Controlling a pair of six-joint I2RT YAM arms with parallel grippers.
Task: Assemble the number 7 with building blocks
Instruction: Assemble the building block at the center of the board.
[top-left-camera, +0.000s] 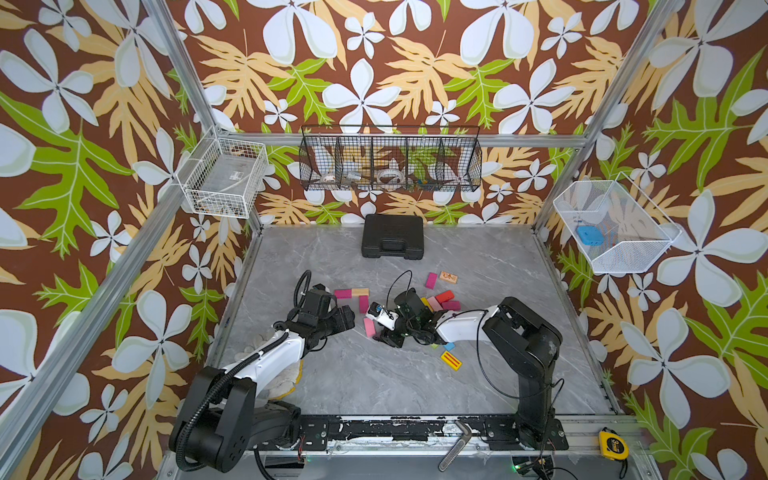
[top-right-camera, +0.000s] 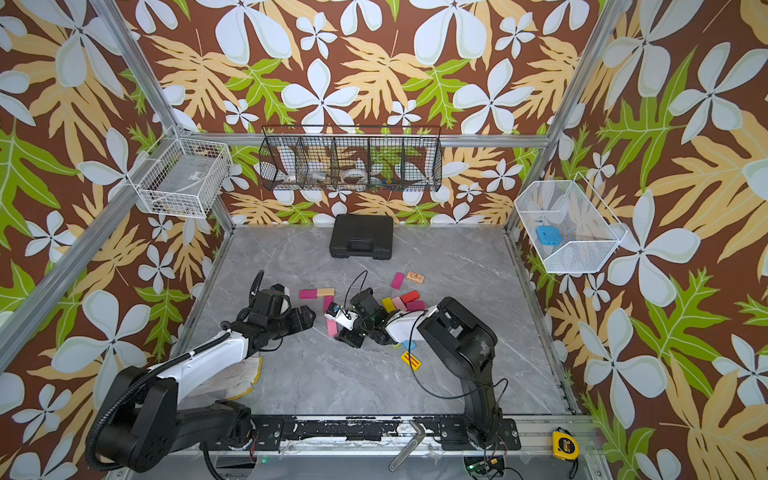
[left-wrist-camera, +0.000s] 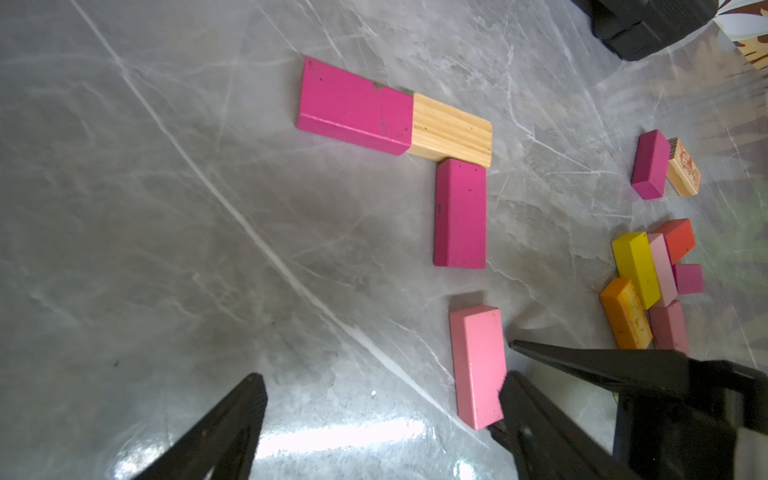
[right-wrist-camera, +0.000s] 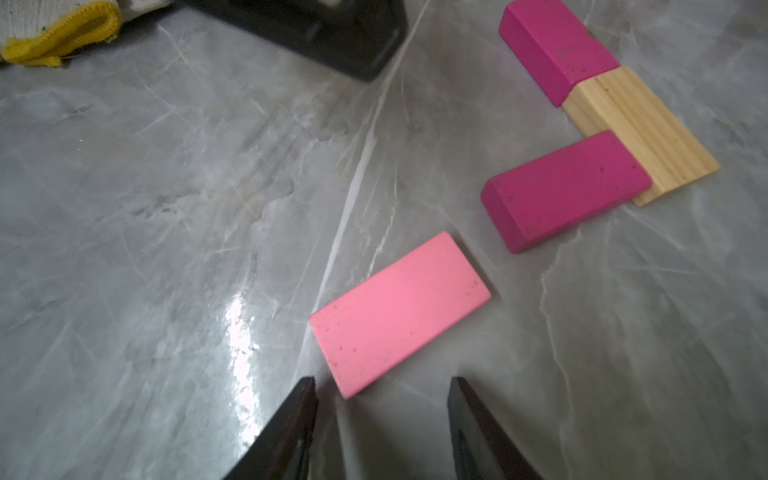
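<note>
On the grey table (top-left-camera: 374, 386) a magenta block (top-left-camera: 342, 294) and a plain wood block (top-left-camera: 360, 291) lie end to end. A second magenta block (top-left-camera: 364, 302) runs down from the wood one. Below it, across a small gap, lies a pink block (top-left-camera: 369, 327). My right gripper (right-wrist-camera: 382, 380) is open, and the pink block (right-wrist-camera: 399, 313) lies just ahead of its tips with nothing between them. My left gripper (left-wrist-camera: 380, 384) is wide open and empty beside the pink block (left-wrist-camera: 478, 365). A loose heap of blocks (top-left-camera: 440, 301) lies further right, and a yellow red-striped block (top-left-camera: 451, 360) lies nearer the front.
A black plastic case (top-left-camera: 392, 242) stands at the back of the table. A white glove with a yellow cuff (top-left-camera: 286, 376) lies under my left arm. Another magenta block (top-left-camera: 431, 280) and a printed wood block (top-left-camera: 448, 276) lie behind the heap. Wire baskets hang on the walls.
</note>
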